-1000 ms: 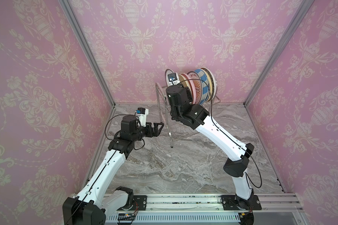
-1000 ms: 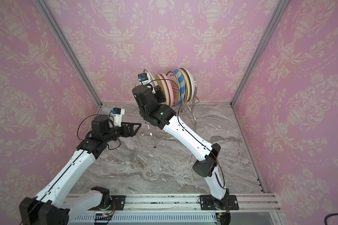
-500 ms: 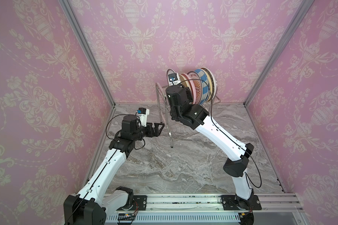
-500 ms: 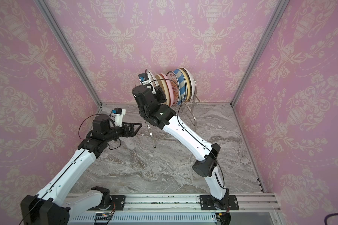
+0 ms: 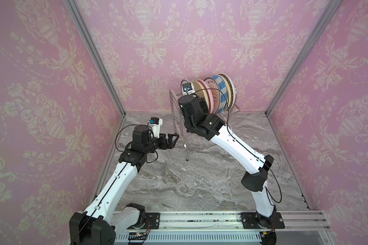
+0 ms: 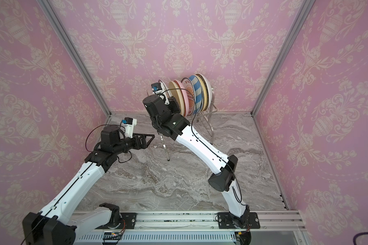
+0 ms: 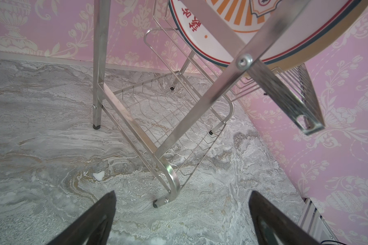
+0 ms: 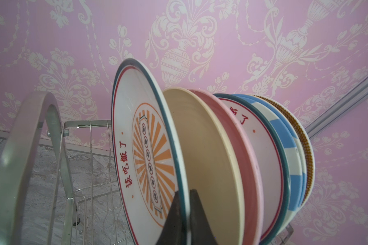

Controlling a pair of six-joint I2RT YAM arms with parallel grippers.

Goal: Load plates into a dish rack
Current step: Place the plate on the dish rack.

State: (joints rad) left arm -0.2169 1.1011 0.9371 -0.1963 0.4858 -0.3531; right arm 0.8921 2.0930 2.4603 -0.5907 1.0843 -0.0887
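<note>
Step in hand, by our judgement: slotting one more plate into the upper tier, late in the job.

Item 1, the left claw (image 7: 183,193): open, fingers well apart, nothing held. It hangs above the table just beside the dish rack (image 7: 101,53), pointing at its end frame. We rate it idle.

Item 2, the dish rack: upright at the back of the table, near the rear wall. Its lower wire shelf (image 7: 157,110) carries nothing we can see.

Item 3, the right claw (image 8: 185,192): closed on the rim of the sunburst plate (image 8: 140,148). That plate stands on edge at the rack's open end of the row, tilted a little and riding higher than its neighbours. Whether its lower rim sits in a slot we cannot tell, as it is hidden.

Item 4, the other plates (image 8: 245,161): racked on edge on the upper tier, close-packed beyond the held one, w/ the cream plate (image 8: 204,152) next to it.

Next move calls for: ease the plate down till the rim drops btwn slot wires, keep it parallel w/ the cream plate, then open and back off w/o dragging. Risk: early release tips it toward the end frame.

Surface: the table (image 5: 179,186) is grey-veined marble, flat. No loose plate shows on it in both top views.

Room: pink wallpaper (image 5: 200,42) w/ cream urn pattern on three sides, aluminium corner posts (image 5: 97,61), and the arms' rail (image 5: 200,220) along the edge far from the rack.
</note>
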